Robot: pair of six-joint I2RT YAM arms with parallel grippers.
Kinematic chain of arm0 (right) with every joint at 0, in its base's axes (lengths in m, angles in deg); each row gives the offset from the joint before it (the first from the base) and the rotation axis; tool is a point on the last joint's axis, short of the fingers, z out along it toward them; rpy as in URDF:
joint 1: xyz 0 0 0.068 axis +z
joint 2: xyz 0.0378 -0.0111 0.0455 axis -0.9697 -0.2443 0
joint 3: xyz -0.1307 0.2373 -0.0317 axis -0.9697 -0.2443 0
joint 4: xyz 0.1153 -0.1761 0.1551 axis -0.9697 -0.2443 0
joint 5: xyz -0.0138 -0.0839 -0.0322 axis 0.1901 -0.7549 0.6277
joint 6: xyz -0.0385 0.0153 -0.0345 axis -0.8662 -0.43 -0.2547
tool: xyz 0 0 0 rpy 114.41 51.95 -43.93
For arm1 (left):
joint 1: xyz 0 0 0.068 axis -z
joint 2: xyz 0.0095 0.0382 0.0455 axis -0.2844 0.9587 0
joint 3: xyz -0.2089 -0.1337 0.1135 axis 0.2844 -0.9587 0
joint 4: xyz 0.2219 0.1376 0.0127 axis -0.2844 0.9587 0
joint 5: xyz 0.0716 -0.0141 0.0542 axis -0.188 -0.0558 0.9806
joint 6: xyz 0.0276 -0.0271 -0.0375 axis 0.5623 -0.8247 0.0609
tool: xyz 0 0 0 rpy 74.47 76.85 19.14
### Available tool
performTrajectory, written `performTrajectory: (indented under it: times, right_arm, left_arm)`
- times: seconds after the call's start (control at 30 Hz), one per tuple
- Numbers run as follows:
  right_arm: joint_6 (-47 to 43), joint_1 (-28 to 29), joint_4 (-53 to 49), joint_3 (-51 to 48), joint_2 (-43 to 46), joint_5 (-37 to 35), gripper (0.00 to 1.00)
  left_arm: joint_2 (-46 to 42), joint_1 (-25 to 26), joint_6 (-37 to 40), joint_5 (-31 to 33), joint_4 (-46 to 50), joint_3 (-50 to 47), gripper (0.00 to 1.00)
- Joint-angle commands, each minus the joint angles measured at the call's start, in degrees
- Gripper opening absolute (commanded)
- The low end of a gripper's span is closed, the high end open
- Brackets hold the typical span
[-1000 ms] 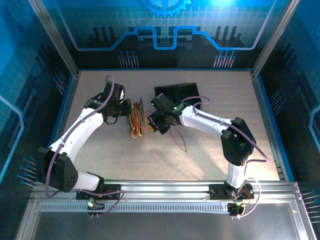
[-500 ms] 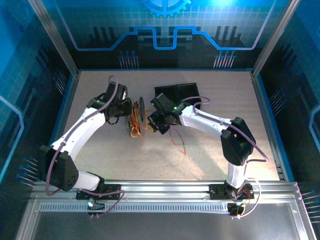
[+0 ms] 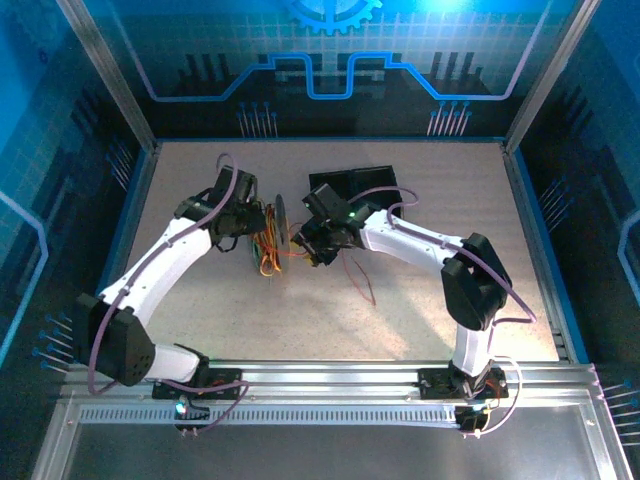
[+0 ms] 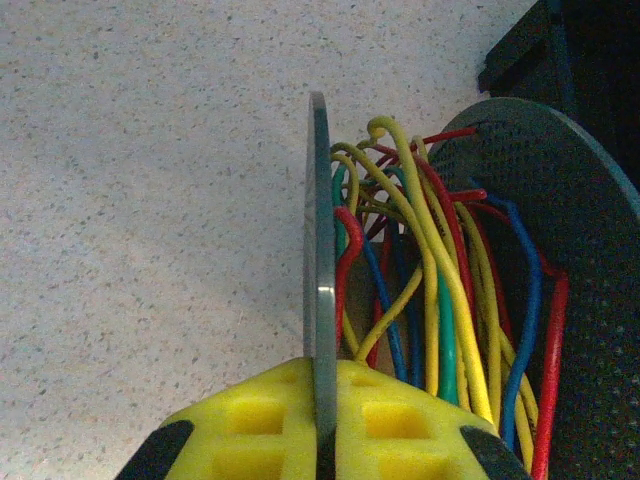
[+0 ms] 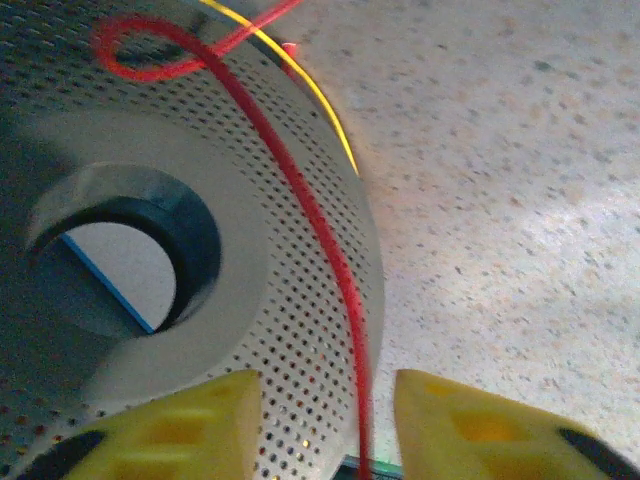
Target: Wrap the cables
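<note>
Clamping my left gripper on the spool rim beside the cables, my right gripper spread astride a red cable in front of its other disc.

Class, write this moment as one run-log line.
left gripper shut on spool | right gripper open around red cable | cables looped on spool

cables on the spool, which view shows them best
The left wrist view: the thin red, yellow, blue, green cables sit close up between the grey round spool's two discs. The top external view shows a small tangle; the right wrist view, one red strand across a perforated disc.
</note>
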Motion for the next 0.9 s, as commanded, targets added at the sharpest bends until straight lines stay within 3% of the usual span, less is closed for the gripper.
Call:
performTrajectory:
  times: [0.0,0.17,0.37,0.47,0.6,0.87]
  right_arm:
    - [-12.01,-1.01,6.66,-2.47,5.86,1.35,0.69]
    - [-23.52,-1.45,15.06,-10.58,16.18,1.68,1.0]
    - [-37.72,-5.04,11.54,-15.56,26.0,3.3,1.0]
    - [-41.32,-6.84,16.17,-20.9,30.93,5.77,1.0]
    - [-44.56,-7.37,22.28,-26.34,35.76,8.86,0.84]
    - [-59.42,-9.57,1.97,-18.38,37.74,1.32,0.77]
  left_arm:
    - [-6.1,0.18,-2.07,0.39,-1.1,3.54,0.0]
    - [-9.72,0.13,-1.89,-0.86,1.19,6.24,0.0]
    - [-13.32,0.26,-1.11,-3.97,3.01,8.51,0.0]
    - [-15.26,0.26,-1.28,-5.69,3.22,9.5,0.0]
    - [-16.9,0.26,-1.28,-9.12,2.6,10.22,0.0]
    - [-18.65,0.26,-0.54,-10.97,1.3,10.24,0.0]
